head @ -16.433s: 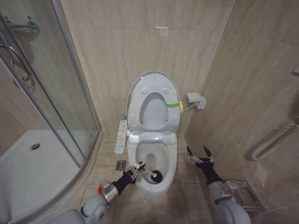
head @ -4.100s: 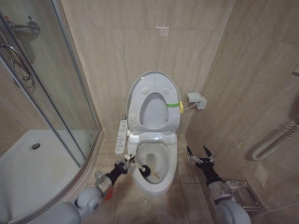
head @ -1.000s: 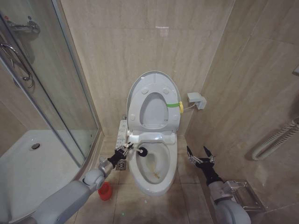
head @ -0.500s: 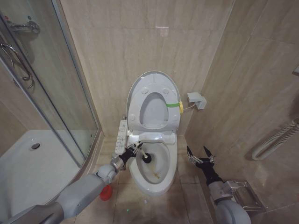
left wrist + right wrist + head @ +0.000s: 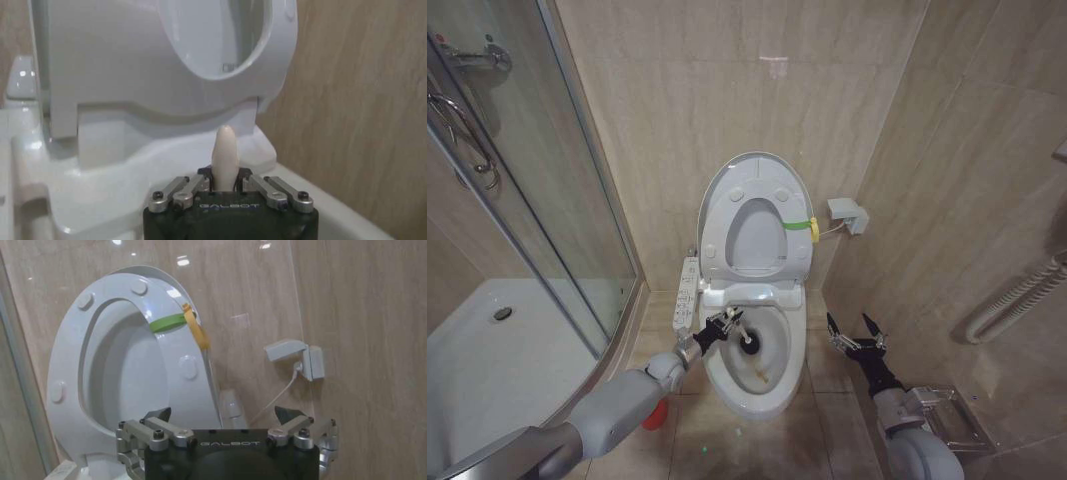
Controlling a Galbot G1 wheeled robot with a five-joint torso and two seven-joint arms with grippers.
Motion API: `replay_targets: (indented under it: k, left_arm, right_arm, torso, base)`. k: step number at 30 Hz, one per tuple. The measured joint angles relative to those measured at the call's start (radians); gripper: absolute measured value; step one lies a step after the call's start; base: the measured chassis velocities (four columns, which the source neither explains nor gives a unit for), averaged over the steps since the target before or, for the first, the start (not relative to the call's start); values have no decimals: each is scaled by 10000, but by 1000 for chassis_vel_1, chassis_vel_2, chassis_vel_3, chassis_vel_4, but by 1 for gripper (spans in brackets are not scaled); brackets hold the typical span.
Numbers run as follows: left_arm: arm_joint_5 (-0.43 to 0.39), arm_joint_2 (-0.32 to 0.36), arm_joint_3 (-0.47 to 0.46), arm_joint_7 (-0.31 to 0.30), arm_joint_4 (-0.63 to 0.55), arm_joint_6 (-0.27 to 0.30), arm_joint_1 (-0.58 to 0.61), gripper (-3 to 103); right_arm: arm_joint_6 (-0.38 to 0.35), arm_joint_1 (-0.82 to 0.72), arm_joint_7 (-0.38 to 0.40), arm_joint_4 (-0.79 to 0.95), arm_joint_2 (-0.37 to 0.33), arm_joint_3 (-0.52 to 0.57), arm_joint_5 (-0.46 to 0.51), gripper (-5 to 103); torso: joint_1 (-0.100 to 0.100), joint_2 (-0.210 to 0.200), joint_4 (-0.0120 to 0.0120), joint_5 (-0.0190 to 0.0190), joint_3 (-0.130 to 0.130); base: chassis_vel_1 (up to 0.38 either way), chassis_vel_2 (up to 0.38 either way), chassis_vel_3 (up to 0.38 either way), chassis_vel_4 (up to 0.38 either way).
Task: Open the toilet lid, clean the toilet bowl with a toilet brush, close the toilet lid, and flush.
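Two grippers. Left gripper [image 5: 724,322] clamps the toilet brush [image 5: 745,340] handle, its dark head down inside the toilet bowl [image 5: 762,392] for scrubbing. Toilet lid [image 5: 756,168] stands raised behind the bowl, giving access. Right gripper [image 5: 857,330] waits beside the bowl, fingers spread, empty.

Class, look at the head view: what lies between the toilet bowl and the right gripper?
Bare floor tiles separate the toilet bowl from the open right gripper.

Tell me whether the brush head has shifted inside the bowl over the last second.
Yes. The toilet brush head, held by the left hand, has moved from the toilet bowl rim's back-left, by the bidet control strip, toward the middle.
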Motion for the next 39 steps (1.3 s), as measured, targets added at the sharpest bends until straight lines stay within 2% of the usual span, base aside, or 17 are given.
replay_targets:
  k: [17,21,24,28,39]
  left_arm:
    - [260,275,-227,-28,-93,58,196,22]
    - [335,314,-383,-225,-410,-12,177,22]
    - [467,431,-610,-378,-935,-77,250,22]
    - [698,986,-916,-627,-2202,-128,694,22]
    - [1084,2013,-1311,-762,-3888,-237,1626,22]
  right_arm:
    - [0,0,0,0,0,0,0,100]
    - [0,0,0,0,0,0,-1,100]
    - [0,0,0,0,0,0,0,100]
    - [0,0,0,0,0,0,-1,100]
    - [0,0,0,0,0,0,0,100]
  torso:
    - [0,0,0,-1,0]
    - [0,0,0,-1,0]
    - [0,0,-2,0,0]
    - [0,1,-2,-1,0]
    - [0,1,1,-1,-1]
  base:
    - [0,0,0,0]
    - [0,0,0,0]
    - [0,0,0,0]
    - [0,0,0,0]
    - [0,0,0,0]
